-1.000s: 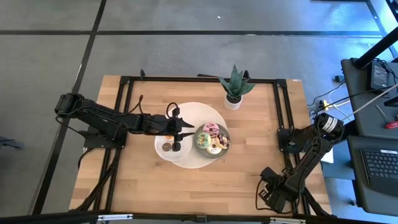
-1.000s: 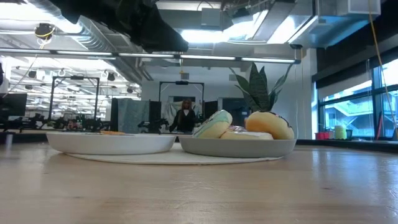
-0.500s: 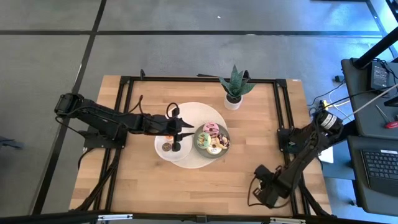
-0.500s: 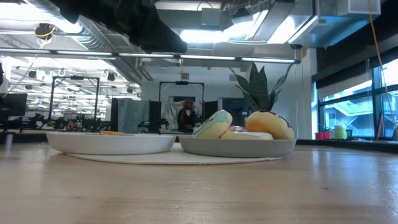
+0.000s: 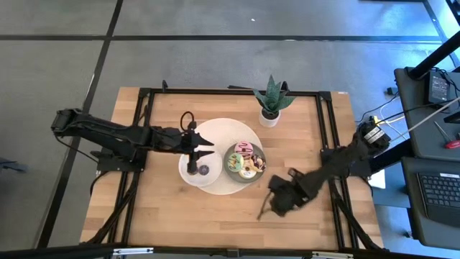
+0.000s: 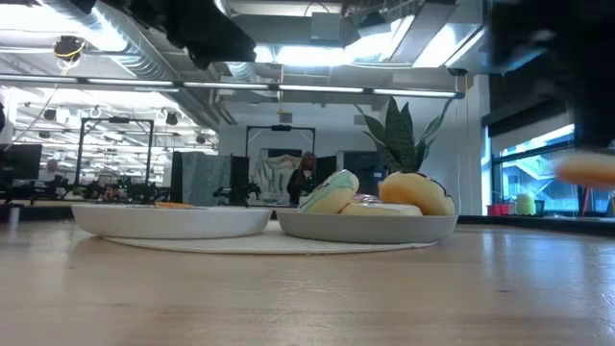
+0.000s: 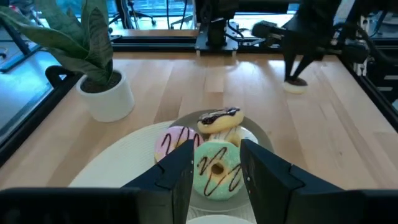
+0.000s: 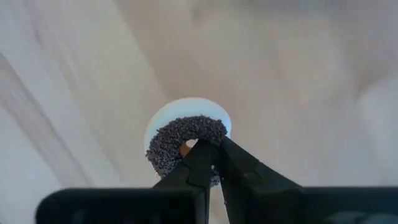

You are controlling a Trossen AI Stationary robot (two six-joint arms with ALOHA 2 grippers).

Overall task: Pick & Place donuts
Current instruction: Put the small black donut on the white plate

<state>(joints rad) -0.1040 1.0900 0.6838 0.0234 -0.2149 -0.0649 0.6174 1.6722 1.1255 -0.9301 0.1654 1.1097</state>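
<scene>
My right gripper (image 5: 272, 205) hangs over the table's near middle, shut on a small donut (image 8: 185, 146) with a dark sprinkled top and a pale body; this donut (image 6: 588, 171) is a blur in the low view. My left gripper (image 5: 200, 152) is open above the white plate (image 5: 188, 175), which holds a small dark donut (image 5: 203, 170). Between its fingers, farther off, shows a green iced donut (image 7: 214, 171). That one lies with a pink donut (image 7: 174, 143) and a chocolate one (image 7: 219, 118) on the grey plate (image 5: 259, 173). My right gripper pinches the sprinkled donut's ring (image 8: 198, 163) on the side nearest the wrist, beside the hole. The fingers (image 7: 297, 62) come from above, pointing down. The donut (image 7: 295, 86) lies level below the fingertips, lifted clear of the table.
Both plates sit on a round white mat (image 5: 223, 129) at the table's middle. A potted plant (image 5: 272, 101) stands toward the far edge. Black frame rails (image 5: 327, 122) run along the table's sides. Bare wood (image 5: 215, 216) lies near the front edge.
My right arm has swung from the table's near right corner toward the left, along the near side, and its gripper now hangs close to the grey plate. My left gripper has drawn back a little toward the table's left edge.
</scene>
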